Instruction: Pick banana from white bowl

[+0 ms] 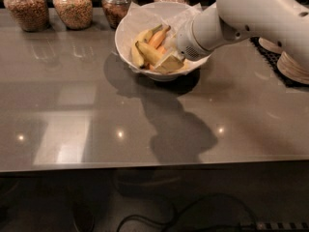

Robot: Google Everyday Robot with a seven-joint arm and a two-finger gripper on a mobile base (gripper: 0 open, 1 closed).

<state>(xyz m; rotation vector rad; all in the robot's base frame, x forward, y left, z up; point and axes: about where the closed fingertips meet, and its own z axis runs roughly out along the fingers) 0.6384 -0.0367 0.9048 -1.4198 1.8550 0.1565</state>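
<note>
Grey, glossy countertop [72,115] fills the scene, with four glass jars of brown dry goods [72,6] lined along its far edge. Near the far middle stands the wide round white bowl lined with crumpled white paper [126,35], holding several bananas. The long, curved, deep-yellow banana with dark brown ends [147,52] lies across the bowl's middle, running from far left to near right. A paler yellow banana with a greenish stem [145,35] and a straighter orange-toned banana [160,36] lie just beyond it.

The robot's thick white arm [251,13] reaches in from the right, and its pale gripper [169,62] is down inside the bowl's right half, right at the near-right end of the deep-yellow banana. Whether the gripper is open or closed, or has hold of the banana, cannot be told. At the far right, stacked pale plates [292,66] rest on a black mat [265,57].
</note>
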